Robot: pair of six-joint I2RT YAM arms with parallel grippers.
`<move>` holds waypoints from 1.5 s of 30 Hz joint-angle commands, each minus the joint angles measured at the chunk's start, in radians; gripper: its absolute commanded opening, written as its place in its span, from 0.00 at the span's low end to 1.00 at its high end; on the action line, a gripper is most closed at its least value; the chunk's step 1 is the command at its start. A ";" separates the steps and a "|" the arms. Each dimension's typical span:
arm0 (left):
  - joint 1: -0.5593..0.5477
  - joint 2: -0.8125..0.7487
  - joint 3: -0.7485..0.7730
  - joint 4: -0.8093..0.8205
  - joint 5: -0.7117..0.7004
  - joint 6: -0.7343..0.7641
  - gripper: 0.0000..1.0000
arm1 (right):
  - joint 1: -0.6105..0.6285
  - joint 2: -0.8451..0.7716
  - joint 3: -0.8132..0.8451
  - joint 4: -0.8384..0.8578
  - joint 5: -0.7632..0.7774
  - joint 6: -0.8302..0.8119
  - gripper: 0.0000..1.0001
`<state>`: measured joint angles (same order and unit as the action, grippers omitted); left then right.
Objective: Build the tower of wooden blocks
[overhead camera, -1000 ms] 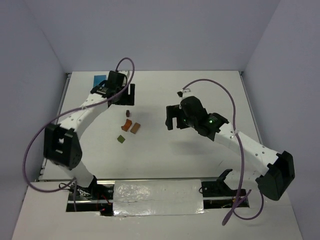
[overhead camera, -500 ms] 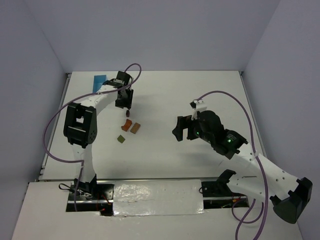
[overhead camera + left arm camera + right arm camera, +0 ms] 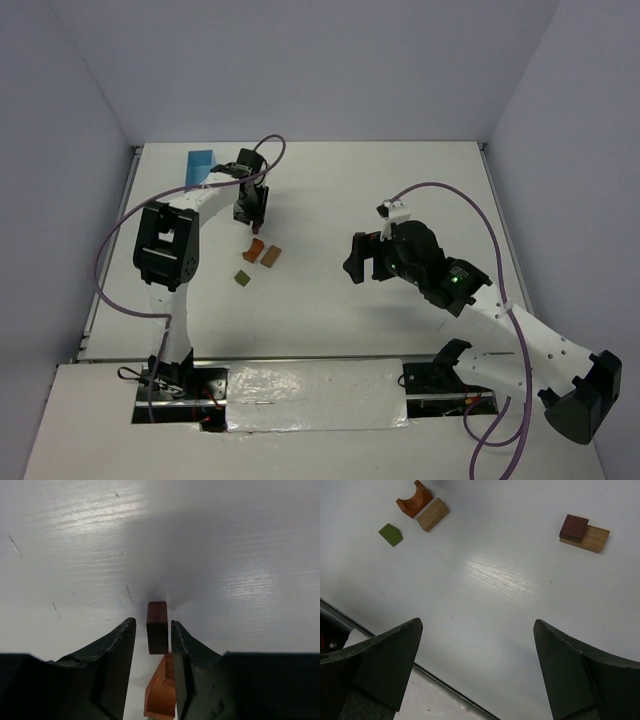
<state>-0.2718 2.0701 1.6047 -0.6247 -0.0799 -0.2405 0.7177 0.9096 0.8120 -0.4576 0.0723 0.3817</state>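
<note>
**Narrow on the dark brown cube**

Low over the tabletop [image 3: 320, 180] with the left end effector [image 3: 152, 622], jaws narrow around the dark brown cube [image 3: 157, 630]. Flat on the surface there, squarely between the two fingertips, with a thin strip of white on either side, one strip wider than the other. Cannot tell whether clamped or only framed.

Just behind the cube, toward the wrist and partly tucked under one finger: the orange-red arch [image 3: 161, 692]. Right against the arch, seen from above: the tan-brown rectangle [image 3: 271, 257]. Nearer the bases and a little apart from both: the olive-green piece [image 3: 242, 279].

Spread wide and holding nothing at the right end effector [image 3: 477, 625], up above bare tabletop, well apart from those loose pieces. Off to one side in its wrist view: a dark brown square block [image 3: 574, 527] resting on one end of a tan slab [image 3: 596, 540].

At the far left corner, beyond the left end effector: the light blue box [image 3: 200, 162].
</note>
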 commanded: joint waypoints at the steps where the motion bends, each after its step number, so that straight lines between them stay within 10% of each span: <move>1: -0.001 0.022 0.008 -0.001 0.009 -0.016 0.46 | 0.006 -0.008 0.004 0.022 -0.002 0.002 1.00; 15: -0.010 -0.100 0.008 -0.012 0.132 -0.071 0.06 | 0.006 -0.081 -0.075 0.173 -0.087 -0.113 1.00; 26: -0.075 -0.521 -0.290 0.184 1.013 -0.282 0.00 | 0.064 -0.298 -0.243 0.503 -0.250 -0.335 1.00; 45: -0.297 -0.926 -0.574 0.381 0.921 -0.582 0.00 | 0.420 -0.133 -0.105 0.534 -0.076 -0.514 0.83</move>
<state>-0.5636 1.1561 1.0534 -0.2890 0.8444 -0.7860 1.1027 0.7681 0.6621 0.0017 -0.0185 -0.1143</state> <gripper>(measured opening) 0.314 0.834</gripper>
